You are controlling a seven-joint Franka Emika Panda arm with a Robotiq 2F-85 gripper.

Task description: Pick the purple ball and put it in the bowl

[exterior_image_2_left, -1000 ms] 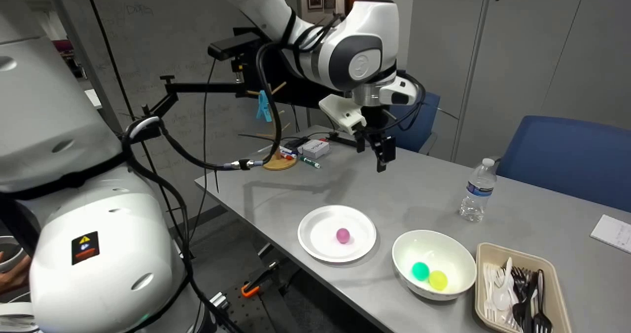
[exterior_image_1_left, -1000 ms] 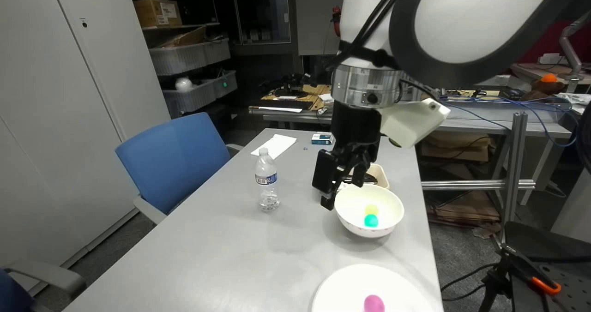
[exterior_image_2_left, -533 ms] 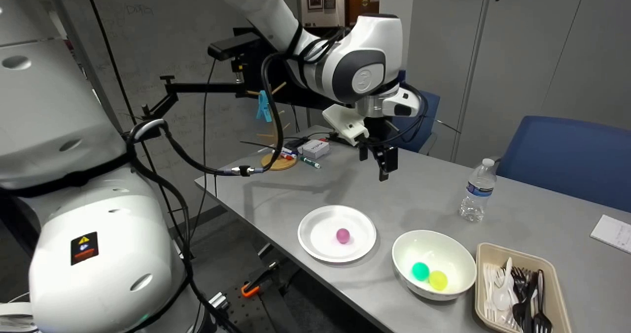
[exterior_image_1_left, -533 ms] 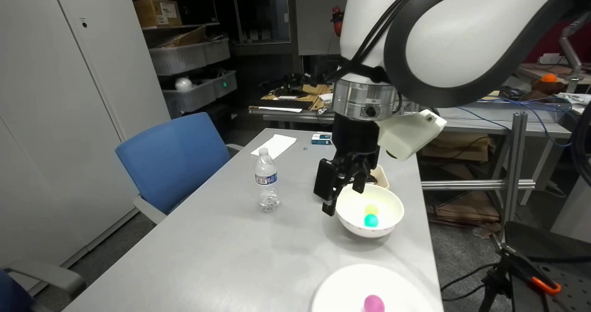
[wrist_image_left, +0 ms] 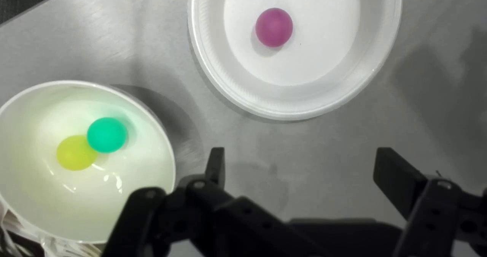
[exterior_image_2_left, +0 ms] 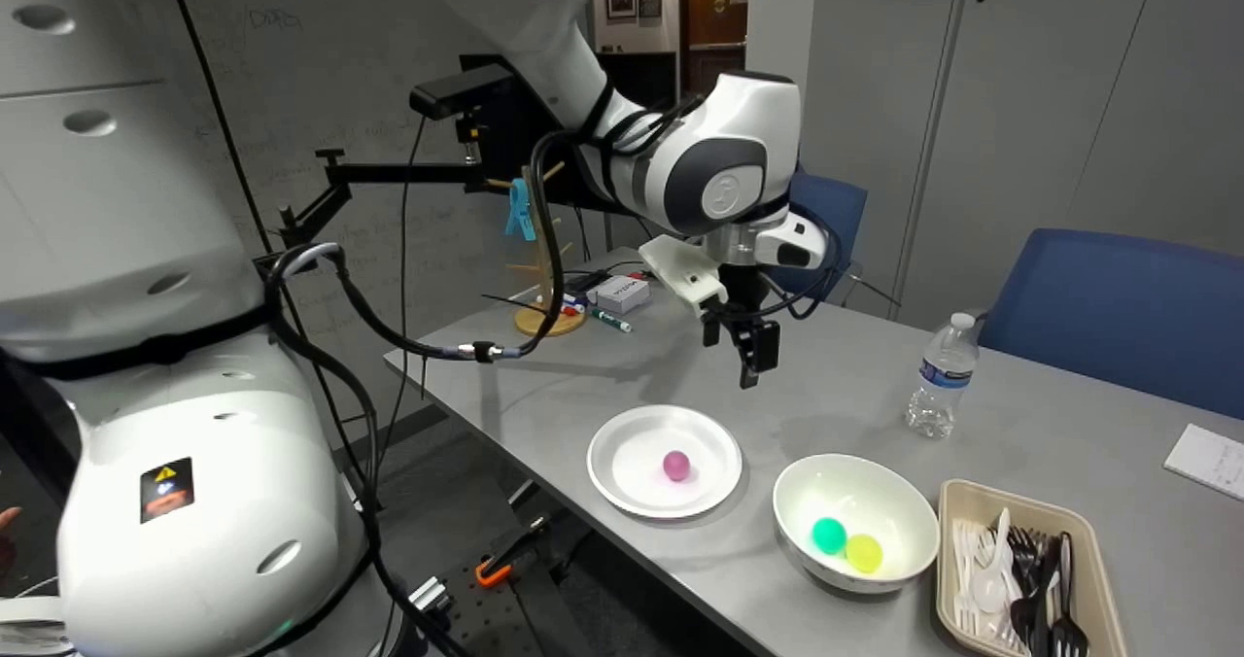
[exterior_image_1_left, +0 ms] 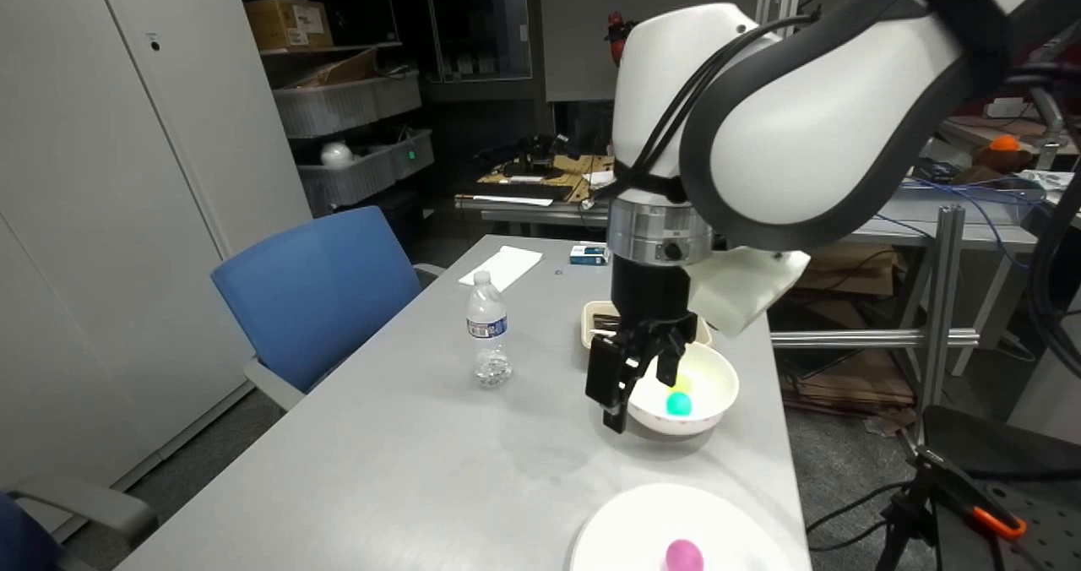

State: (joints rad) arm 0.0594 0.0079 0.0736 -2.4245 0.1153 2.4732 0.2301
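The purple ball (exterior_image_2_left: 676, 465) rests on a white plate (exterior_image_2_left: 612, 477) and shows in an exterior view (exterior_image_1_left: 684, 556) at the bottom edge. In the wrist view the purple ball (wrist_image_left: 274, 27) is at the top, beyond the fingertips. The deep white bowl (exterior_image_2_left: 889, 497) stands beside the plate and holds a teal-green ball (exterior_image_2_left: 829, 535) and a yellow ball (exterior_image_2_left: 863, 553). The bowl (wrist_image_left: 38, 112) is at the left of the wrist view. My gripper (wrist_image_left: 300, 154) is open and empty. It hangs above the table in both exterior views (exterior_image_2_left: 731, 358) (exterior_image_1_left: 642, 404), apart from ball, plate and bowl.
A beige cutlery tray (exterior_image_2_left: 1098, 565) stands against the bowl's far side. A water bottle (exterior_image_2_left: 942, 375) stands upright on the table. A wooden stand (exterior_image_2_left: 550, 321), markers and a small white box (exterior_image_2_left: 620, 293) are near the table's far end. Blue chairs (exterior_image_1_left: 321, 292) stand alongside.
My gripper has moved lower toward the table, staying open and empty. The ball, plate and bowl have not moved.
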